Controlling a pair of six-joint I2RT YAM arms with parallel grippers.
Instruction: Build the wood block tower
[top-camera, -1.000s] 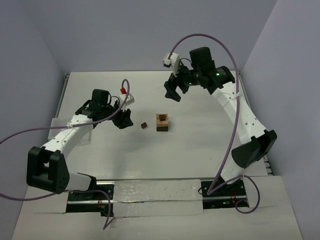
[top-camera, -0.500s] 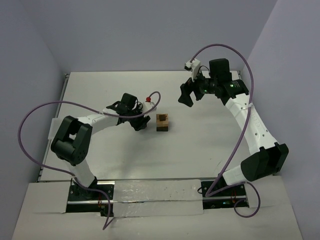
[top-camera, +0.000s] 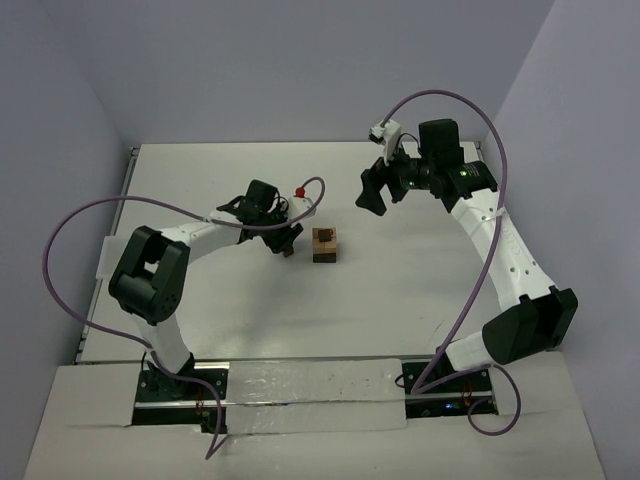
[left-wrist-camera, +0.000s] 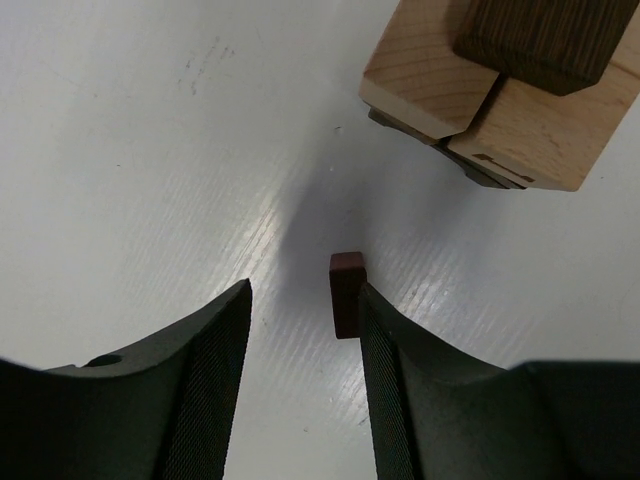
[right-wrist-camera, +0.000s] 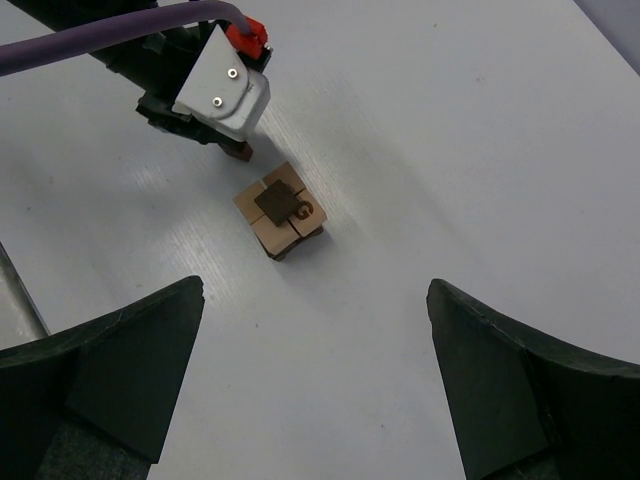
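Note:
The wood block tower (top-camera: 324, 244) stands mid-table: light tan blocks with a dark brown block on top (left-wrist-camera: 535, 40), and a printed mark showing in the right wrist view (right-wrist-camera: 280, 212). Just left of it a small dark brown block (left-wrist-camera: 345, 293) lies on the table. My left gripper (left-wrist-camera: 305, 300) is low around this block. The block rests against the right finger (left-wrist-camera: 400, 360), and a wide gap separates it from the left finger (left-wrist-camera: 215, 360). From above, the left gripper (top-camera: 283, 240) covers only the upper edge of the block. My right gripper (top-camera: 370, 192) hangs open and empty behind and to the right of the tower.
The white table (top-camera: 420, 280) ends in a raised rim at the left (top-camera: 128, 170). Purple cables (top-camera: 90, 225) loop over both arms. The left arm's white camera housing (right-wrist-camera: 222, 85) sits close to the tower's left side.
My left arm has swung right from the table's left side and lowered its fingers round the small dark block. The right arm shifted right, then stayed still and open.

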